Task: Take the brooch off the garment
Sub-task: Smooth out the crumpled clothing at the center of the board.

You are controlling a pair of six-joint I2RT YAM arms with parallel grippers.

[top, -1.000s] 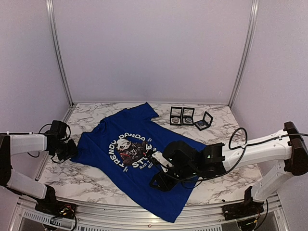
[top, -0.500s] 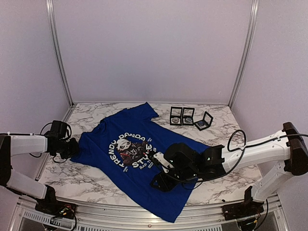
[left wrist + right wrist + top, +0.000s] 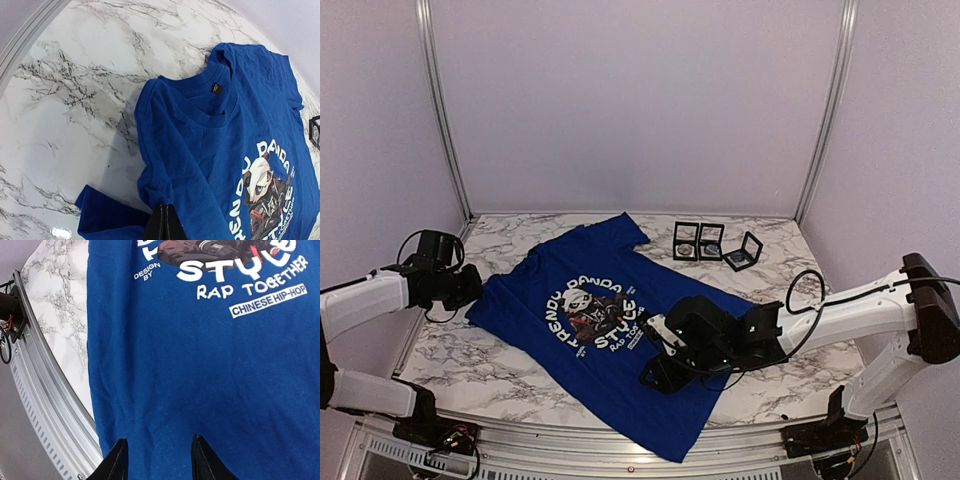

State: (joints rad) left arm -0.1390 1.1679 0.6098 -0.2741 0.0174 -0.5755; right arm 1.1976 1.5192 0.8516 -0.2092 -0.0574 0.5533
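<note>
The royal-blue T-shirt with its panda print lies spread on the marble table. It also shows in the left wrist view and the right wrist view. My left gripper is shut on a bunched fold of the shirt's left shoulder and sleeve, seen up close in the left wrist view. My right gripper is open and hovers just over the plain lower front of the shirt, below the "RAP TOGETHER" lettering. I cannot make out a brooch in any view.
Three small black display boxes stand at the back right of the table. The metal front rail runs close to the shirt's hem. Bare marble lies left of the shirt.
My left arm has risen and drawn back with the sleeve in its grip, lifting that edge. My right gripper has shifted slightly to the right over the shirt.
</note>
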